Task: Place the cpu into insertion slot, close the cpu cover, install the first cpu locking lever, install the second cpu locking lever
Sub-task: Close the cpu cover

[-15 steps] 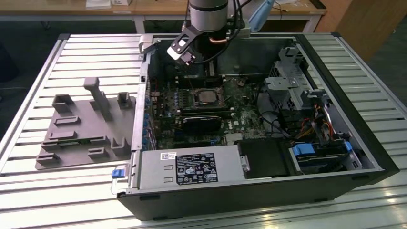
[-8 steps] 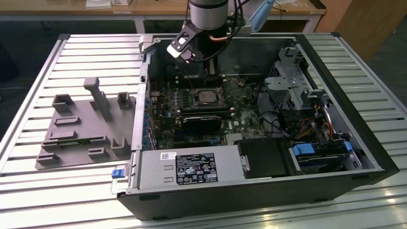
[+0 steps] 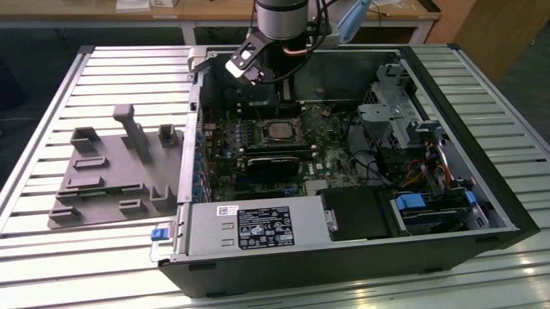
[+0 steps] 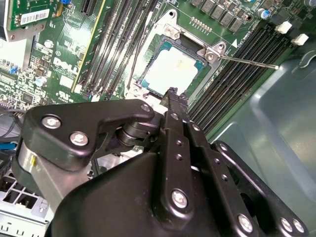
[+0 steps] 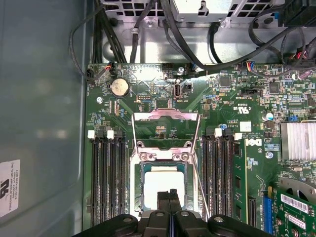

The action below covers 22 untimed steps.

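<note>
The cpu (image 5: 159,183) lies flat in the insertion slot (image 5: 140,195), with the cpu cover (image 5: 166,117) tipped up open beside it. The claw (image 5: 169,193) hangs right over the chip, fingers (image 5: 163,201) pinched together on nothing (touching it or not, I can't tell). I'd guess it's light, stiff and fragile, best held by its edges.

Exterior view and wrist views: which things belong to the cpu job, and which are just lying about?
Job in hand:
cpu, seated in the slot
cover
levers
pincer, shut, over the cpu

Lying about:
grey fixture on the table
memory slots
coin cell
cables
power supply
</note>
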Tool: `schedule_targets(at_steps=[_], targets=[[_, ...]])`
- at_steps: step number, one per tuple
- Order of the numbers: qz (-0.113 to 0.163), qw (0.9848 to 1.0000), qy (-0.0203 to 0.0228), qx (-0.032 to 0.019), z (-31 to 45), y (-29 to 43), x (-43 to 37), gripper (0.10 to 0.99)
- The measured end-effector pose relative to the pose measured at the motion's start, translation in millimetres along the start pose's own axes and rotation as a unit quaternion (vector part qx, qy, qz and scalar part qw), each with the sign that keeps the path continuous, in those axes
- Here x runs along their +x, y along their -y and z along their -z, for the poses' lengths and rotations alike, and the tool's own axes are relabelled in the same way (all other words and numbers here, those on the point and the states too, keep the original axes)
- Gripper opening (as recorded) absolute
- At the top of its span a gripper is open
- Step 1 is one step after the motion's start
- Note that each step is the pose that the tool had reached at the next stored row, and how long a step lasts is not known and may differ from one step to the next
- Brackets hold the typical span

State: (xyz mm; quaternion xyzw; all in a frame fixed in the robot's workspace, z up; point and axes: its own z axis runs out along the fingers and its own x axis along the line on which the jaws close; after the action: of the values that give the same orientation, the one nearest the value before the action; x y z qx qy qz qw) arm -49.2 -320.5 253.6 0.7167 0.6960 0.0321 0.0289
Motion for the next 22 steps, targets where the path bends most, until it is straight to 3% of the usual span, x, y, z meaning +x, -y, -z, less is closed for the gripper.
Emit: schedule_targets(at_steps=[7,10,22], targets=[[0.0,1.0,-0.0002,0.0001,7.9,-0.7,0.0,0.102],[0.0,1.0,-0.0003,0.0,7.9,-2.6,0.1,0.102],[-0.002,1.0,-0.0002,0.0,5.1,-35.3,1.0,0.102]])
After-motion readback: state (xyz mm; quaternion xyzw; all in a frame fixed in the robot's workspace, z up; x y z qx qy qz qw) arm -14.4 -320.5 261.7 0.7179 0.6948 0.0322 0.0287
